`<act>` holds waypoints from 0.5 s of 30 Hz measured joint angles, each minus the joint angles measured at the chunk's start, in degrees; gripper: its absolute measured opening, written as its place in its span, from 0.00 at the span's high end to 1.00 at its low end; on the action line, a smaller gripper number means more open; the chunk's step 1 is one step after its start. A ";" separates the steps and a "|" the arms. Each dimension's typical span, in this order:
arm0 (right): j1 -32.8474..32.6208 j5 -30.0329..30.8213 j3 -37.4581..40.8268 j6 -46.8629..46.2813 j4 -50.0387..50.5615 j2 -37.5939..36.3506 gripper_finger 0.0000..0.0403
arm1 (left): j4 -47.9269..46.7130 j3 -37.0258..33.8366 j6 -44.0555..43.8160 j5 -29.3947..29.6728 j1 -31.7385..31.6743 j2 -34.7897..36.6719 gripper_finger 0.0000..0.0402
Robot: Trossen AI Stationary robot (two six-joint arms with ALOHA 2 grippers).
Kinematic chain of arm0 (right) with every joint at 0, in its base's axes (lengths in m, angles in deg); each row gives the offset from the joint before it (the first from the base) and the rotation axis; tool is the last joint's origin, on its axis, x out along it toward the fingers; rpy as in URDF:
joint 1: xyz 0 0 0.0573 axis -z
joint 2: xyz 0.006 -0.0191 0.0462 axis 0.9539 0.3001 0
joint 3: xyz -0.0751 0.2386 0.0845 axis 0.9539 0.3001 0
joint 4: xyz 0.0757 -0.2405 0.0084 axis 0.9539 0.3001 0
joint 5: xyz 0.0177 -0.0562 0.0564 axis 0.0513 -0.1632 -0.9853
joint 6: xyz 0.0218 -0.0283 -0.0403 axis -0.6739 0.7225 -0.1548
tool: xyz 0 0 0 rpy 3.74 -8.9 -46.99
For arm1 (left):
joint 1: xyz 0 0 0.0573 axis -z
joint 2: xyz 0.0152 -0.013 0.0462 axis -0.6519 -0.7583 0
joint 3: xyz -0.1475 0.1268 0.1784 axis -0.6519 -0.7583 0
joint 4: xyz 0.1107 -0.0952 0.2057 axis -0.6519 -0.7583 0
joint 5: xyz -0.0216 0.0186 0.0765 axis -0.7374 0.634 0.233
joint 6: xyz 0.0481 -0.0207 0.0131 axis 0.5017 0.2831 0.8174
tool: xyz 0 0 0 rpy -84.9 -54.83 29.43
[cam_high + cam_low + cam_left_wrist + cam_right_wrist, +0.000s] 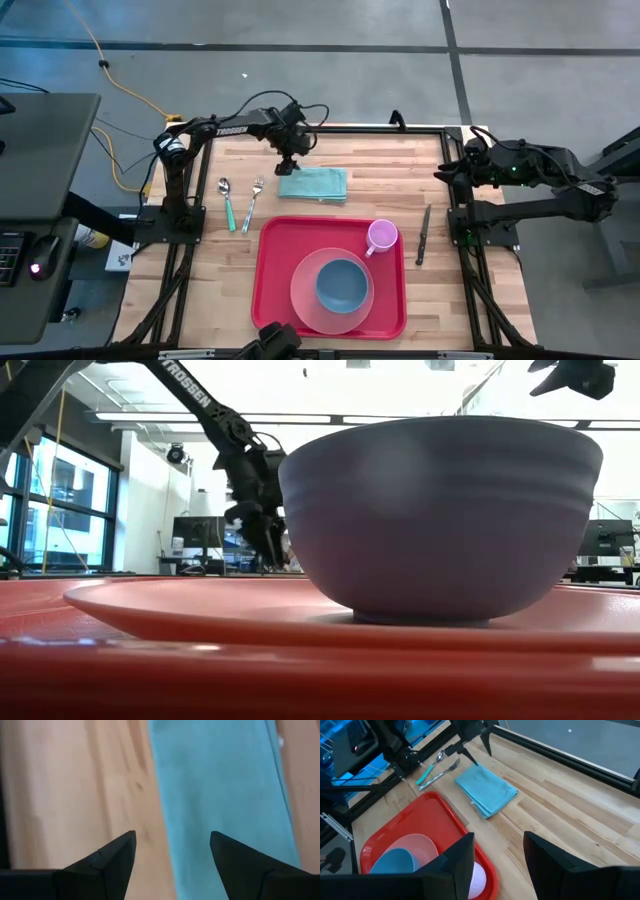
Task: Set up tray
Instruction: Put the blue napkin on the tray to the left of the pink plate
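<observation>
The red tray (280,250) lies at the table's near middle. It carries a pink plate (305,300), a blue bowl (341,284) on the plate and a pink mug (381,236). A folded teal napkin (313,184) lies flat on the wood beyond the tray. My left gripper (289,165) points down at the napkin's left edge and is open; in its wrist view (172,837) one finger stands over the wood and the other over the cloth (220,780). My right gripper (497,850) is open and waits high over the table's right side.
A spoon (226,200) and a fork (252,203), both with teal handles, lie on the wood left of the tray. A dark knife (423,233) lies right of it. Black frame rails edge the table. Bare wood (400,160) shows right of the napkin.
</observation>
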 joint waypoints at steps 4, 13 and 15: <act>0.00 0.00 0.00 0.10 -0.01 0.00 0.63 | 0.00 3.51 -0.04 -1.39 0.00 -0.41 0.29; 0.00 -0.39 -0.02 0.26 -0.04 0.00 0.63 | -11.53 16.14 0.22 -4.21 0.66 -10.05 0.29; -0.01 -0.83 -0.02 0.23 -0.04 0.00 0.63 | -12.98 18.28 0.61 -4.57 1.25 -11.17 0.29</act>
